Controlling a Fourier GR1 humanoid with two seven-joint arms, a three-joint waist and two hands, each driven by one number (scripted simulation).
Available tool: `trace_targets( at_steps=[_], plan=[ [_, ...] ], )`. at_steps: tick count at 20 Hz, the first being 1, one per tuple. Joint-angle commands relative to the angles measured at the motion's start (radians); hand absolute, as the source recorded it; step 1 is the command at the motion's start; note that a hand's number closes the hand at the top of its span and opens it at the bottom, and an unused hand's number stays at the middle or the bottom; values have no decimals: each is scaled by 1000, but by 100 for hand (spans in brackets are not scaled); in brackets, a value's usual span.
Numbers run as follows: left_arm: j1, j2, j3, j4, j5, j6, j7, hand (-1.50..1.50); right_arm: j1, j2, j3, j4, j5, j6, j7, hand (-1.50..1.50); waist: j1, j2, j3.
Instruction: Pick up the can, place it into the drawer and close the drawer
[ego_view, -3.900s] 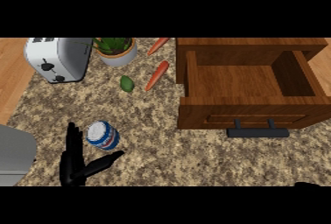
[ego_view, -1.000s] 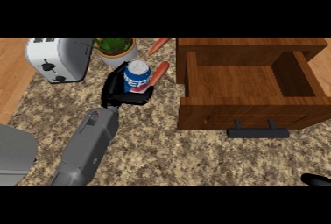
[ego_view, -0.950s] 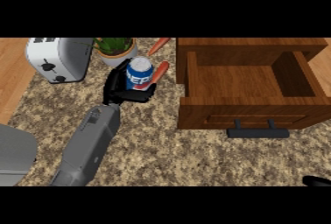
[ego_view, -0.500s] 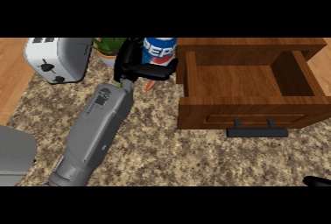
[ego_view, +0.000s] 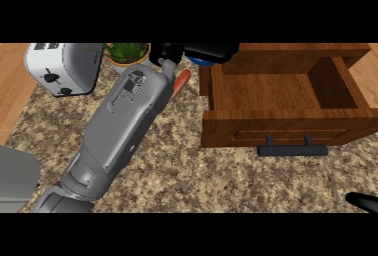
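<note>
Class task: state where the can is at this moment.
In the head view the can sits at top centre, held in the left hand, right beside the open drawer's left wall and above the carrot.

Single head view, steeply down, close over counter (ego_view: 221, 175); right hand barely visible.

No lettering, number or sign can be read anywhere in the head view; the can (ego_view: 201, 60) shows only a sliver of blue beneath the left hand (ego_view: 198, 51), its label hidden; the toaster (ego_view: 60, 68) carries dark knobs but no legible marks; the drawer (ego_view: 284, 107) front is plain wood, without writing.
</note>
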Motion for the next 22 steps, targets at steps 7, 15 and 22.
trace_targets(
  at_steps=[7, 15, 22],
  plan=[
    [-274, -3, 1, 274, 31, 51, 27, 150, 17, 8, 23, -82, -9, -1, 50, -150, -28, 6, 0],
    [-394, -3, -153, 398, 182, 156, 21, 150, -60, 5, 74, -16, 52, -17, 37, -150, -61, 14, 2],
    [-487, -3, -157, 523, 183, 162, -6, 150, -34, -11, 30, -19, -9, 12, 18, -150, -57, 14, 2]
  ],
)
